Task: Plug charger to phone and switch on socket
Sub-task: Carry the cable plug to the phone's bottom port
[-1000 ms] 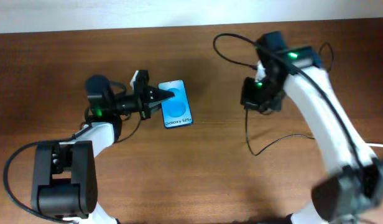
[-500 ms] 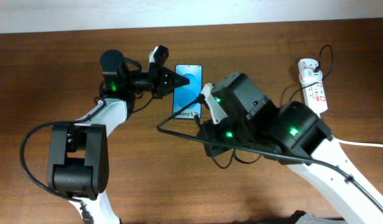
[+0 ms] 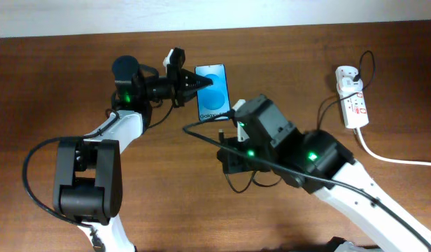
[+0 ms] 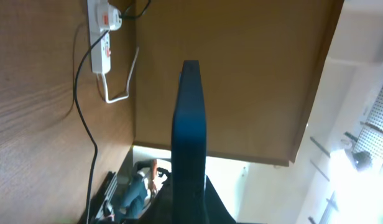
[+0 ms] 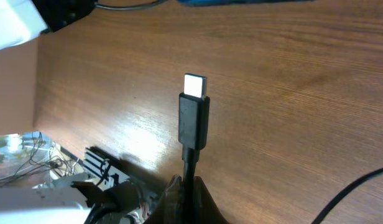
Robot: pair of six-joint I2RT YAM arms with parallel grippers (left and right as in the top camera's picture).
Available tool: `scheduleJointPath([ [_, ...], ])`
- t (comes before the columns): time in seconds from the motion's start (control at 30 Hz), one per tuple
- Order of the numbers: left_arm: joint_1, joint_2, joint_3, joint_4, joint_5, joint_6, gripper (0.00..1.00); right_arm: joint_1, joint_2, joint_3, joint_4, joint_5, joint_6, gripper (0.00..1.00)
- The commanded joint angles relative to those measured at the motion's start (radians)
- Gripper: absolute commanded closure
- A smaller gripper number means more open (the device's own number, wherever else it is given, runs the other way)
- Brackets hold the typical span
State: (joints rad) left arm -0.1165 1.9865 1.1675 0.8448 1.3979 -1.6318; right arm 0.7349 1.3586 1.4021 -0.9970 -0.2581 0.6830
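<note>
The phone [image 3: 213, 91], blue screen up, is held at its left edge by my left gripper [image 3: 190, 85], which is shut on it. In the left wrist view the phone [image 4: 189, 124] shows edge-on, rising from the jaws [image 4: 190, 202]. My right gripper [image 5: 193, 186] is shut on the charger cable just below its black plug [image 5: 193, 118], whose metal tip points toward the phone's blue edge [image 5: 241, 2]. From overhead the plug [image 3: 222, 134] is a short way below the phone's lower end. The white socket [image 3: 353, 103] lies at the far right, and the black cable runs to its top end.
The thick white cord [image 3: 390, 158] runs off right from the socket. Loose black charger cable [image 3: 250, 183] hangs in loops in the air under the right arm. The socket also shows in the left wrist view [image 4: 101, 43]. The table's far edge meets a white wall.
My left gripper has carried the phone back and right. My right arm has swung from the back right to the middle with the plug, then eased back a little from the phone.
</note>
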Motion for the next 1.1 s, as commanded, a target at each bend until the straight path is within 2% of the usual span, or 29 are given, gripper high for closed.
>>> scheduleJointPath([
  [0.0, 0.001, -0.005, 0.026, 0.099, -0.027, -0.025, 1.00, 0.004, 0.048, -0.003, 0.021, -0.023, 0.013, 0.96],
  [0.17, 0.001, -0.005, 0.026, 0.203, -0.023, -0.040, 1.00, 0.002, 0.054, -0.003, 0.048, -0.022, 0.013, 0.96],
  [0.57, 0.001, -0.005, 0.026, 0.202, 0.038, -0.081, 1.00, -0.036, 0.054, -0.003, 0.030, -0.082, 0.006, 0.96],
  [0.73, 0.001, -0.005, 0.026, 0.202, 0.026, -0.081, 1.00, -0.036, 0.054, -0.003, 0.014, -0.062, -0.077, 0.96],
  [1.07, 0.009, -0.005, 0.026, 0.203, 0.034, -0.080, 1.00, -0.077, 0.057, -0.003, 0.029, -0.011, -0.084, 0.96],
])
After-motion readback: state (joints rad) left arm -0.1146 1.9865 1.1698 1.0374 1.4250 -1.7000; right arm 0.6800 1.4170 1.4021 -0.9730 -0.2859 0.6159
